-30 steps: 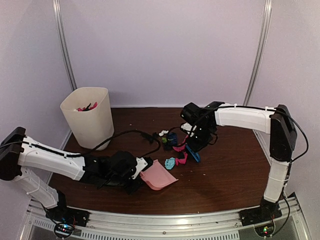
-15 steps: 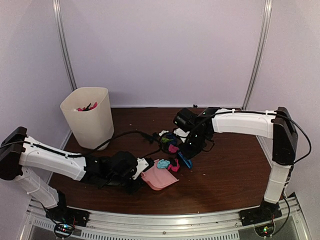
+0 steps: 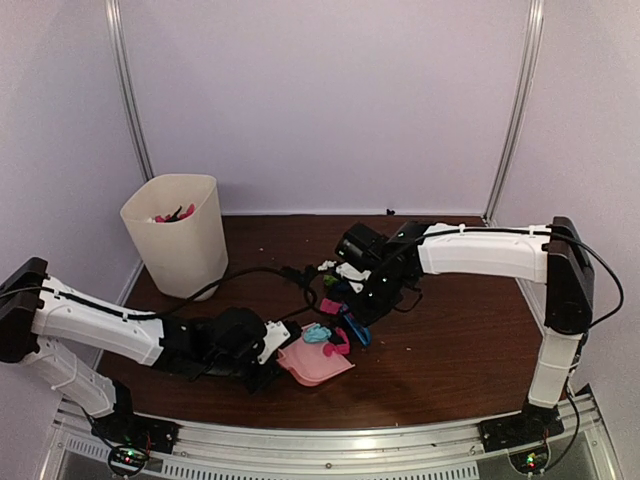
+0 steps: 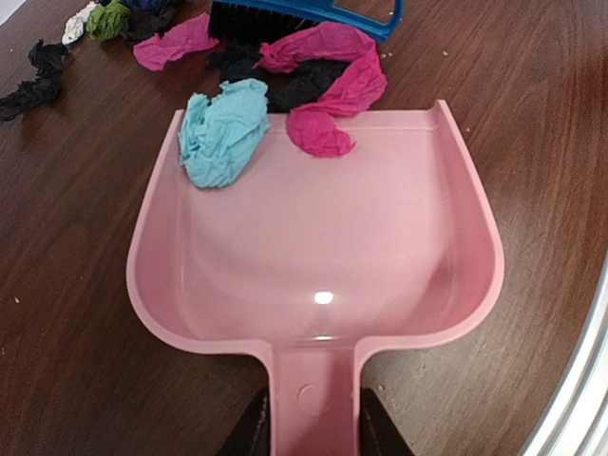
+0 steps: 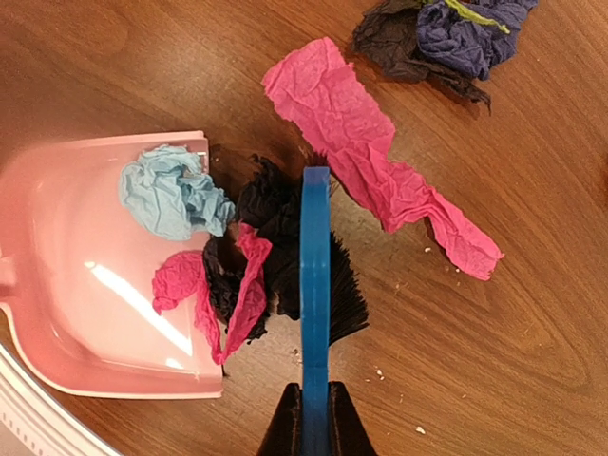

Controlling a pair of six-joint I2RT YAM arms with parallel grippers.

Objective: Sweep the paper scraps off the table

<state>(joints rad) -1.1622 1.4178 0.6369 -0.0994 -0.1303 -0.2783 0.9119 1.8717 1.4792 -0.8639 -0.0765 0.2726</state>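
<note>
The left end effector (image 4: 315,427) is narrowed onto the handle of the pink dustpan (image 4: 313,256), one finger on each side, holding the pan flat on the counter (image 4: 532,114) with its mouth towards 12 o'clock in the left wrist view. The right end effector (image 5: 313,423) is clamped on the thin back of the blue brush (image 5: 314,247); the black bristles are down on the counter, touching black paper scraps (image 5: 271,214) just at the pan's lip.

A second ago the brush stood further towards 2 o'clock from the pan in the top view, and the light blue scrap (image 3: 317,333) lay on bare counter short of the lip; now the brush (image 3: 358,330) has come towards 8 o'clock, the right arm reaches further left, and that scrap sits just inside the mouth of the dustpan (image 3: 318,368).

Counted: one dustpan; one brush; one cream bin (image 3: 180,240) at 10 o'clock of the counter, scraps showing inside; one light blue scrap (image 4: 223,128) in the pan; one curled pink scrap (image 4: 328,95) across the lip; one long pink strip (image 5: 370,157) beyond the brush; one dark blue scrap (image 5: 465,24); one green (image 4: 109,17); one white (image 4: 76,24); the number of black bits I cannot tell, as they are clumped together.
</note>
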